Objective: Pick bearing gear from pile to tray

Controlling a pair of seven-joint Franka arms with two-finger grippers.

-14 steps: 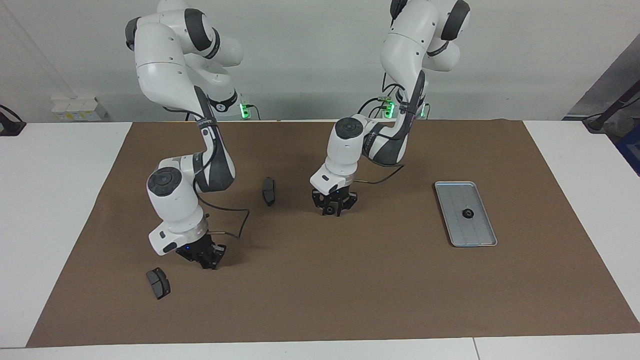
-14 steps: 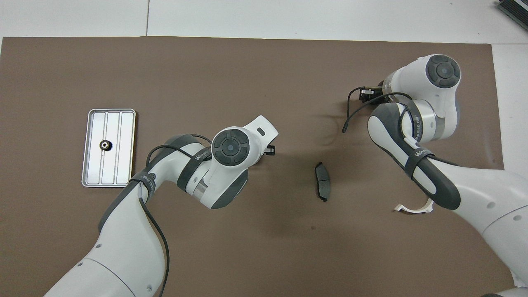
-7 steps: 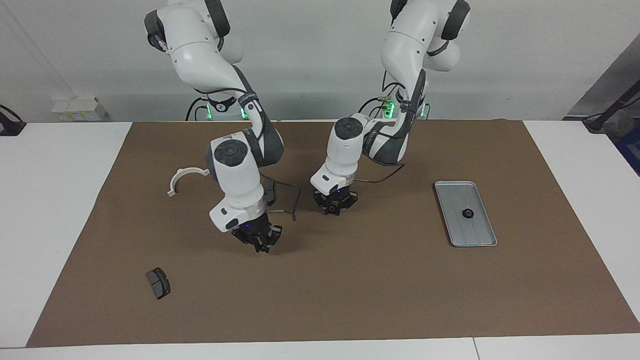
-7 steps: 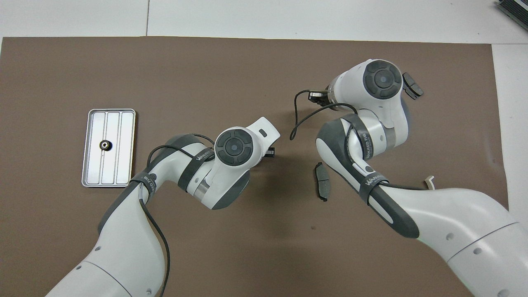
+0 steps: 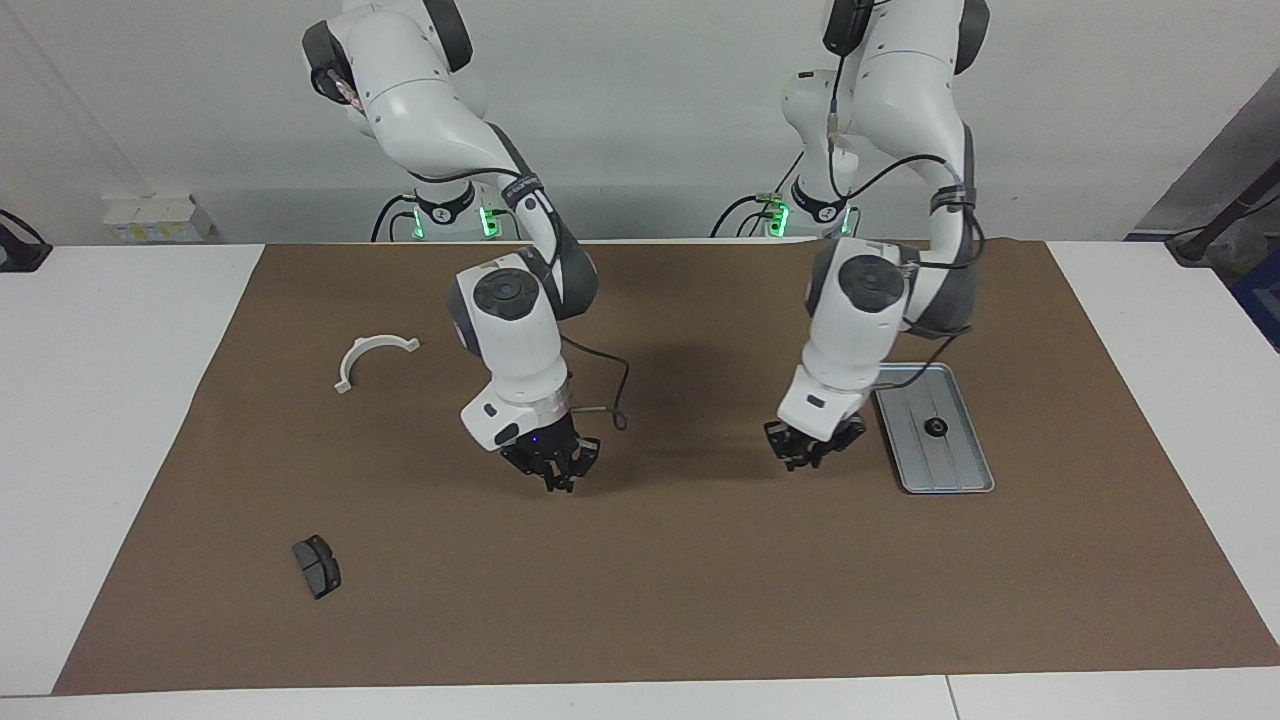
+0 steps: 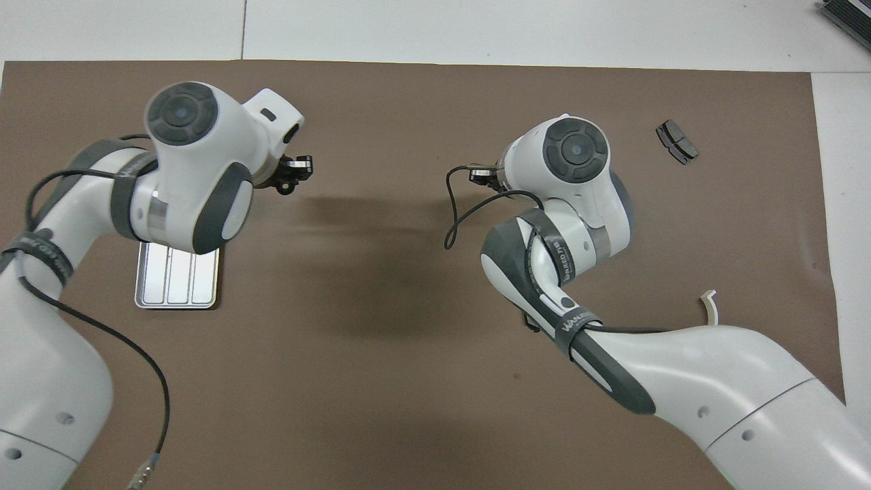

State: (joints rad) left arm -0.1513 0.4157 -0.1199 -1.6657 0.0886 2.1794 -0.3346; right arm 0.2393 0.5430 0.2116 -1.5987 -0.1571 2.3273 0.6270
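Note:
The silver tray [image 5: 950,465] lies toward the left arm's end of the mat with one black ring [image 5: 937,428] in it. In the overhead view the left arm covers most of the tray [image 6: 177,289] and hides the ring. My left gripper [image 5: 812,452] hangs low over the mat just beside the tray and shows in the overhead view [image 6: 291,174]. My right gripper [image 5: 553,474] hangs low over the middle of the mat [image 6: 483,174]. Of the pile, a dark brake pad [image 5: 316,566] and the white half-ring bracket [image 5: 372,358] show.
The brake pad [image 6: 677,141] lies far from the robots at the right arm's end. The bracket [image 6: 710,305] pokes out from under the right arm. A second brake pad is hidden by the right arm. The brown mat [image 5: 700,580] covers the table.
My left gripper has swung from the middle of the mat to beside the tray. My right gripper has moved from near the brake pad toward the middle, uncovering the bracket.

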